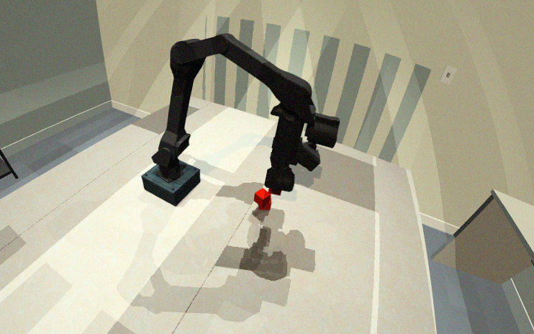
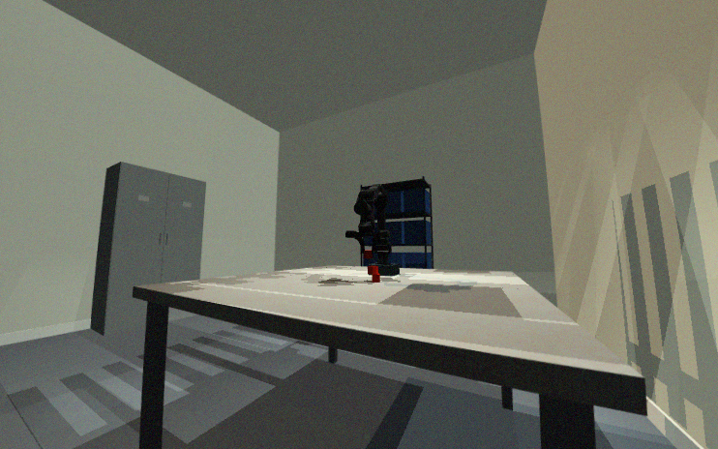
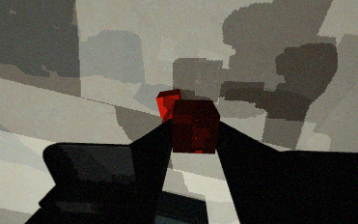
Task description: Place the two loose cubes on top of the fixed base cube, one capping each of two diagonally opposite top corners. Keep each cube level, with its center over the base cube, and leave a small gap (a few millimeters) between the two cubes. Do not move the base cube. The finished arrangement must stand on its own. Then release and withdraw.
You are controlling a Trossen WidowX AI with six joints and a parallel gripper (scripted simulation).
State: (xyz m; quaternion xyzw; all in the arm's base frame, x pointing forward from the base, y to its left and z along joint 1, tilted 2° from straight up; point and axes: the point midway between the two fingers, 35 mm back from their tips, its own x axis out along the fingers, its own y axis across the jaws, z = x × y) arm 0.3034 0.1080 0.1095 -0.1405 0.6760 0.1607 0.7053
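My gripper (image 1: 274, 191) (image 2: 368, 254) (image 3: 193, 125) is shut on a red loose cube. This held cube hangs in the air above the level of the other two, beside the red stack in the wrist view. The other loose cube (image 1: 262, 193) (image 2: 373, 269) rests on the base cube (image 1: 265, 205) (image 2: 375, 278), offset toward one side, to the left in the exterior view. In the wrist view the stack (image 3: 163, 105) shows just left of the held cube, which partly hides it. Which top corner is capped is too small to tell.
The table (image 1: 331, 290) (image 2: 462, 340) carries broken shadows of the arm. The arm's blue-grey mounting block (image 1: 173, 188) stands left of the stack in the top view. A shelf with blue bins (image 2: 414, 231) and a grey cabinet (image 2: 150, 223) stand beyond the table.
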